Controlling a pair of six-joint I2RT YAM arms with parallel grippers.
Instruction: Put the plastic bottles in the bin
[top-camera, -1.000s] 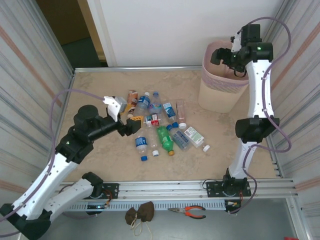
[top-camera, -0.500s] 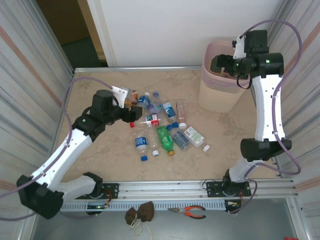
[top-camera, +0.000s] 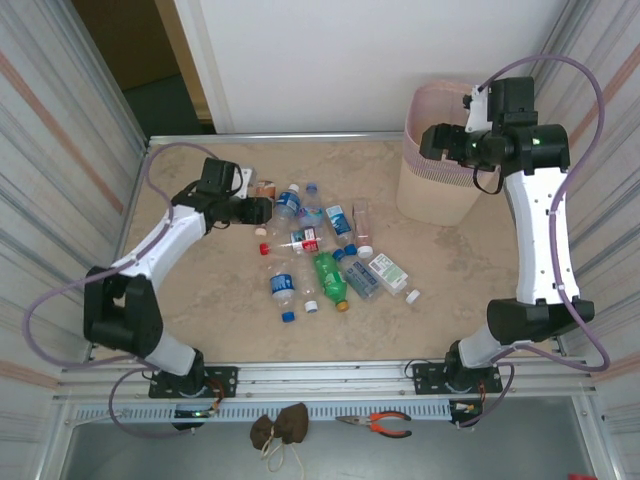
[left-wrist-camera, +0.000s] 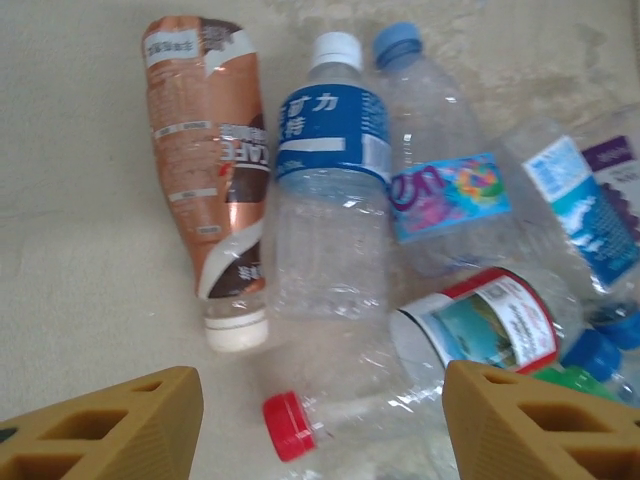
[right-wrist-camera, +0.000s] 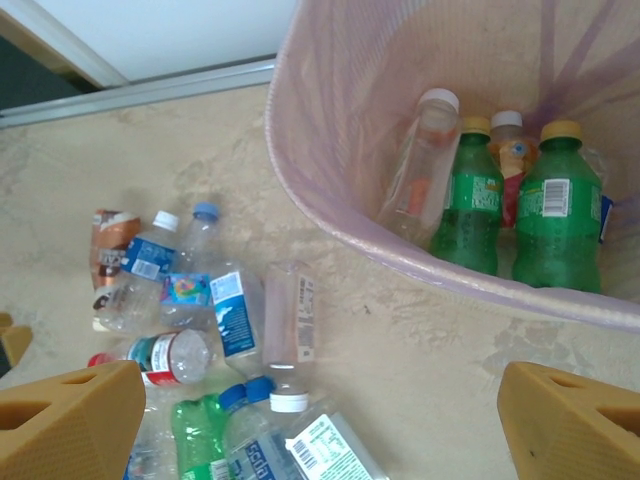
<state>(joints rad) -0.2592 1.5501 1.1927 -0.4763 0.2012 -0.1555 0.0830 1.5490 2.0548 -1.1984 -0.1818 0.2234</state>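
At the near edge, in front of the arm bases, orange-handled pliers (top-camera: 378, 424) lie on the metal ledge. Further in, on the beige counter (top-camera: 200, 320), the plastic bottles (top-camera: 320, 250) lie in a loose heap near the middle, on their sides. A green bottle (top-camera: 329, 277) with an orange cap is at the near side of the heap, and a blue-capped bottle lies just beside it.

The left pincer (top-camera: 262, 210) hangs at the far left side of the heap, its two fingers wide apart with nothing gripped. Its wrist view shows below it a red-capped clear bottle (left-wrist-camera: 290, 438), and beyond that a brown-labelled bottle (left-wrist-camera: 205, 170) touching a blue-labelled bottle (left-wrist-camera: 330, 180).

At the far right stands the bin (top-camera: 430, 190). Inside it two green bottles (right-wrist-camera: 558, 205) stand upright among a few others. The right pincer (top-camera: 432, 142) hovers at the left rim of the bin, spread open and empty.
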